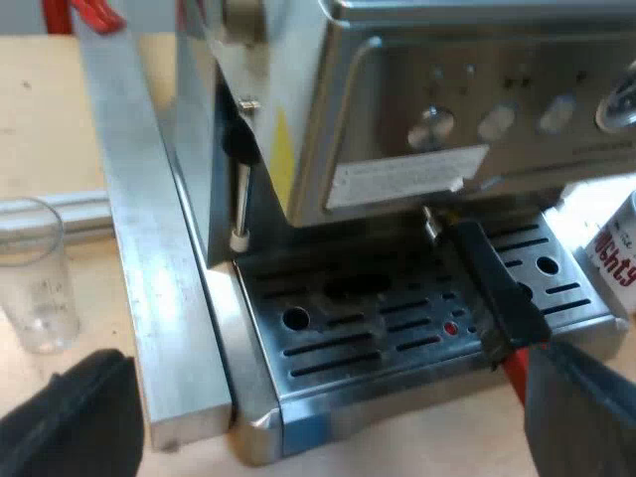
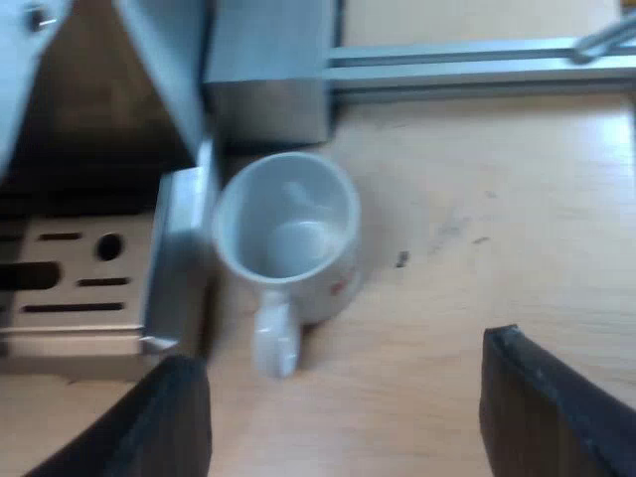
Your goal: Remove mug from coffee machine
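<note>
Stainless-steel espresso machine [image 1: 417, 109] with slotted metal drip tray [image 1: 397, 328] at its foot. The black holder handle with red end [image 1: 497, 298] juts over the tray, so the holder sits locked in the front.

Left gripper [image 1: 328, 427] hangs before the tray, its 2 fingers spread and holding nothing. Right gripper [image 2: 363, 417] is likewise released, over the light wooden table [image 2: 497, 229].

White ceramic mug [image 2: 288, 234] stands upright on that table, just beside the tray's side edge, handle toward the gripper. Judgement: removal looks done.

Clear measuring glass [image 1: 35, 278] stands apart.
</note>
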